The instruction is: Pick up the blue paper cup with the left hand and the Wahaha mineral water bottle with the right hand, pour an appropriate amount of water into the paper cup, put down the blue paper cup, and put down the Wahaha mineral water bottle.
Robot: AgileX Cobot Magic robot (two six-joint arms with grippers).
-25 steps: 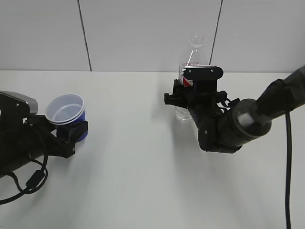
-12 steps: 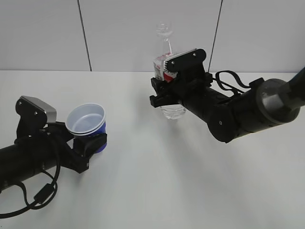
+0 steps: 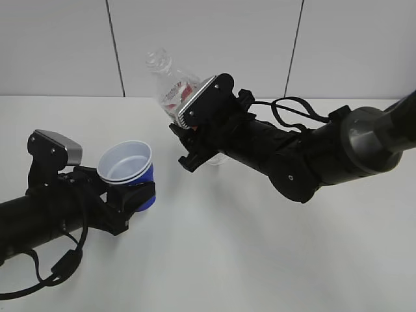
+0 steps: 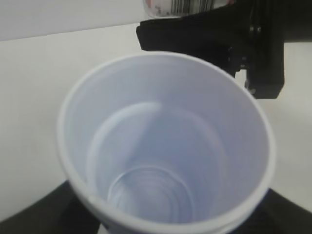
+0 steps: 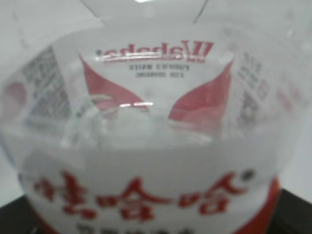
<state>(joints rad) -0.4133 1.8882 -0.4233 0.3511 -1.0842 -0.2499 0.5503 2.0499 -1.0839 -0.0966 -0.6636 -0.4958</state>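
My left gripper (image 3: 133,195) is shut on the blue paper cup (image 3: 130,169) and holds it upright above the table at left centre. The cup's white inside (image 4: 165,161) fills the left wrist view and looks empty. My right gripper (image 3: 195,140) is shut on the Wahaha mineral water bottle (image 3: 174,88), lifted off the table and tilted with its open neck (image 3: 158,62) up and to the left, above and right of the cup. The bottle's red-and-white label (image 5: 146,190) fills the right wrist view. No water is seen leaving the bottle.
The white table (image 3: 214,260) lies under both arms. A grey panelled wall (image 3: 208,45) stands behind. The right arm's black cables (image 3: 299,107) loop above its wrist. The left arm's cable (image 3: 58,266) hangs near the front left edge.
My right gripper has carried the bottle left and higher and tilted its neck to the left, toward the cup. My left gripper has moved the cup a little right.
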